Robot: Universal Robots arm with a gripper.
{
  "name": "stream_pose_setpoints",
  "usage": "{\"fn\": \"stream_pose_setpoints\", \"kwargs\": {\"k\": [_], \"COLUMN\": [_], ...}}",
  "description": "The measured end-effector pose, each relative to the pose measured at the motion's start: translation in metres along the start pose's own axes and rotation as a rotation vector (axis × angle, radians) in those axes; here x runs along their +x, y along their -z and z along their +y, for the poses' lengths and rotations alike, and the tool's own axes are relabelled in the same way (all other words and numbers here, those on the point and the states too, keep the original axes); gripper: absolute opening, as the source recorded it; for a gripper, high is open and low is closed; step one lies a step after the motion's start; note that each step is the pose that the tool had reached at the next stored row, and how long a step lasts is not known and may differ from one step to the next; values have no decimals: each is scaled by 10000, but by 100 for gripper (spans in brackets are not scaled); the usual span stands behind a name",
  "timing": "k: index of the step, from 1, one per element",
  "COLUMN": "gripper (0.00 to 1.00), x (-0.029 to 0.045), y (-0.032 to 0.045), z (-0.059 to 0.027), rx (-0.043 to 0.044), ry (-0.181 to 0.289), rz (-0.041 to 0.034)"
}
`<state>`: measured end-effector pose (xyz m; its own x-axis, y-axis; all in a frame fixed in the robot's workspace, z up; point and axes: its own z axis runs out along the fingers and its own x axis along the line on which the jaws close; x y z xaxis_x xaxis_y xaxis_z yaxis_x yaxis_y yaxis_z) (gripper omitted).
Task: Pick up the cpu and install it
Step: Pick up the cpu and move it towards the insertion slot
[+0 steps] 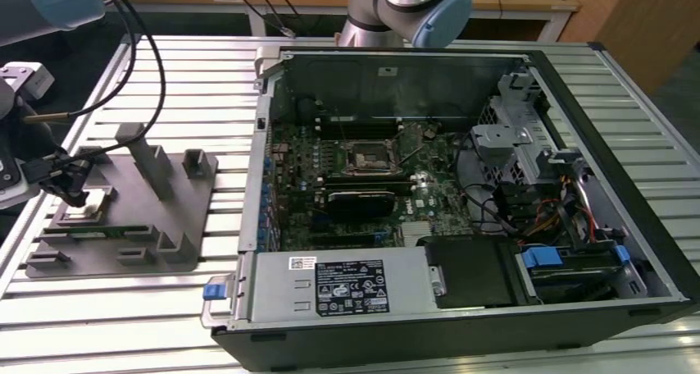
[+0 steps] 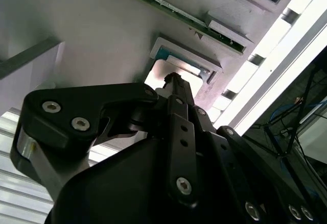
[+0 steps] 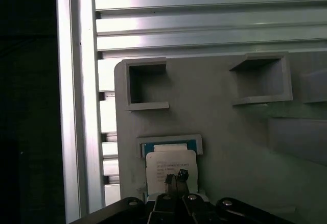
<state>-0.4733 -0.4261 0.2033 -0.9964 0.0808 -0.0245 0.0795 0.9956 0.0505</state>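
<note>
- The worktop (image 1: pixel 131 308) of metal slats carries a grey tray (image 1: pixel 186 218) near its edge on the exterior view's left, and an open computer case (image 1: pixel 415 79) beside it.
- The cpu (image 1: pixel 92 202) lies flat in a shallow square pocket (image 3: pixel 171 143) of the tray, near the tray's outer edge. In both wrist views its silver top (image 3: pixel 162 164) (image 2: pixel 156 76) shows, with a blue-green rim around it.
- The pincer (image 1: pixel 75 195) stands over this pocket. It is closed: in the first wrist view it narrows to one small tip (image 3: pixel 177 175) above the middle of the cpu. If the tip touches the chip, I cannot tell.
- Two other square pockets (image 3: pixel 147 83) of the tray show their bare grey floor.
- A thin green board (image 1: pixel 115 226) sits in a slot just beside the cpu's pocket.
- Inside the case lies the motherboard (image 1: pixel 317 169); its socket (image 1: pixel 366 157) is near the middle, with a black finned block (image 1: pixel 361 202) just beside it.
</note>
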Motion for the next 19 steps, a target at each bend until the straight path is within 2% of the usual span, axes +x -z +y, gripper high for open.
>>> {"fn": "stream_pose_setpoints", "kwargs": {"k": [15,16,17,18,19], "gripper": [11,11,17,17,23], "x": [4,4,4,4,4], "y": [-26,-26,-26,-26,-26], "z": [29,29,29,29,30], "rx": [-2,-2,-2,-2,-2], "ry": [0,0,0,0,0], "rz": [1,1,1,1,1]}}
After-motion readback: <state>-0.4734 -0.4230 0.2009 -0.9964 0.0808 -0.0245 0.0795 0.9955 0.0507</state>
